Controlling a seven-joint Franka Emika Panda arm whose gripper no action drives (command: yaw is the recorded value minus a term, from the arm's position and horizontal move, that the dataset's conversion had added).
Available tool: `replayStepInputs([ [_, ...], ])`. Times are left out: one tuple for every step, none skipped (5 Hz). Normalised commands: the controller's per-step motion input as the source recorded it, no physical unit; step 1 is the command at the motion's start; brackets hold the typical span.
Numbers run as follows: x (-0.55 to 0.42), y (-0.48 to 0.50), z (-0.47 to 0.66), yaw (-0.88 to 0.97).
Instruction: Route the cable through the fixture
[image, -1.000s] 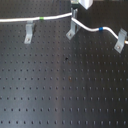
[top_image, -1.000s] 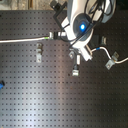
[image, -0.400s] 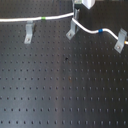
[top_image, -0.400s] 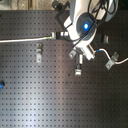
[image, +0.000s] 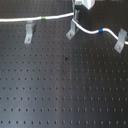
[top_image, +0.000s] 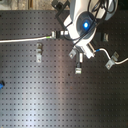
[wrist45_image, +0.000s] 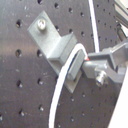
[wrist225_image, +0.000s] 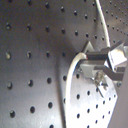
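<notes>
Running white across the far side of the bench (image: 60, 95), the cable (image: 90, 31) bends into the middle fixture (image: 71, 31), beneath the hand (image: 76, 16), whose fingers appear clenched on it. Light and limp, it is best gripped just beside the clip. Since a second ago, the arm has shifted slightly in the second exterior view; the cable has shifted slightly too.
</notes>
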Motion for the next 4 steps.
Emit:
replayStepInputs([
  [-0.135, 0.081, 0.08, 0.00],
  [-0.219, 0.163, 0.26, 0.00],
  [-0.082, -0.075, -0.07, -0.11],
  [0.013, -0.067, -0.04, 0.05],
])
